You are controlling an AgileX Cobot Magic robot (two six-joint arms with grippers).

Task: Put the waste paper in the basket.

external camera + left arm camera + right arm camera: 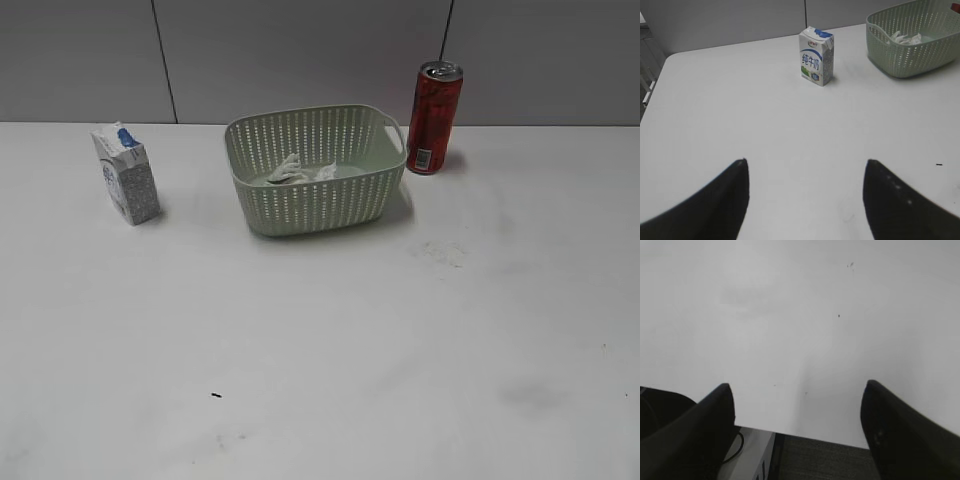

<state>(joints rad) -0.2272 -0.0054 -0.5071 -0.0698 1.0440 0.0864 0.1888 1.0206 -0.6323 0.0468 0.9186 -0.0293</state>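
Observation:
The pale green perforated basket (315,170) stands at the back middle of the white table. Crumpled white waste paper (298,171) lies inside it on the bottom. The basket (912,40) and the paper in it (907,38) also show at the top right of the left wrist view. My left gripper (805,162) is open and empty over bare table, well short of the basket. My right gripper (797,385) is open and empty over the table's front edge. Neither gripper shows in the exterior view.
A white-and-blue carton (126,173) stands upright left of the basket; it also shows in the left wrist view (816,56). A tall red can (434,117) stands right of the basket. The table edge (805,436) and floor show below the right gripper.

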